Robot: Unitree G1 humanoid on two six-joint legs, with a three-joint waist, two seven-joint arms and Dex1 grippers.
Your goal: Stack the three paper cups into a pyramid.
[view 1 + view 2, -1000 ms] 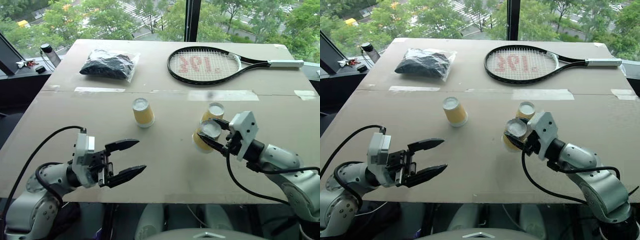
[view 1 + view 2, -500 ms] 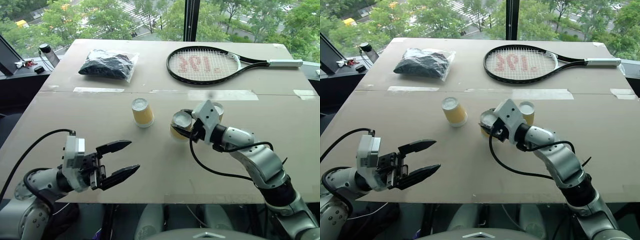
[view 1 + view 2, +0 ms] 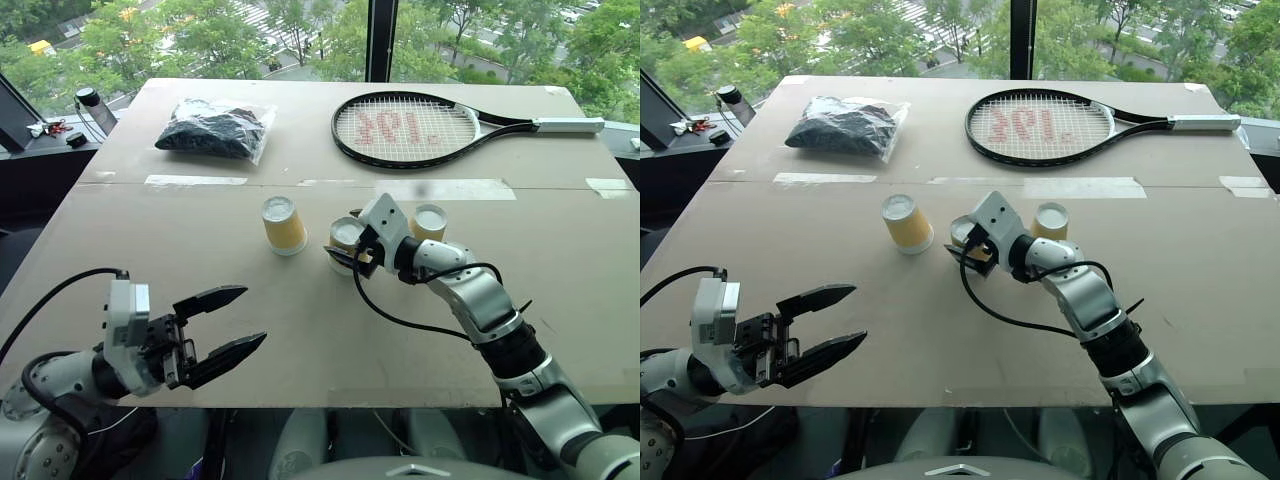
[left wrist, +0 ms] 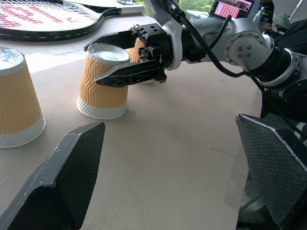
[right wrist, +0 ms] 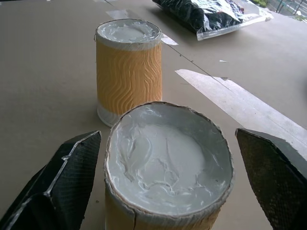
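Observation:
Three yellow-orange paper cups stand upside down in a row mid-table: the left cup (image 3: 284, 224), the middle cup (image 3: 346, 233) and the right cup (image 3: 430, 221). My right gripper (image 3: 340, 252) is open, with one finger on each side of the middle cup. The right wrist view shows gaps between that cup (image 5: 168, 163) and both fingers (image 5: 62, 182), with the left cup (image 5: 128, 67) just beyond. In the left wrist view the middle cup (image 4: 103, 79) rests on the table. My left gripper (image 3: 255, 314) hangs open and empty near the table's front left edge.
A tennis racket (image 3: 420, 125) lies at the far right of the table and a black bundle in a clear bag (image 3: 212, 128) at the far left. A strip of tape (image 3: 440, 188) runs across the cardboard tabletop (image 3: 150, 250) behind the cups.
My right gripper carried the middle cup leftward and away from me, to beside the left cup, then opened around it. My left arm drew back towards the front left.

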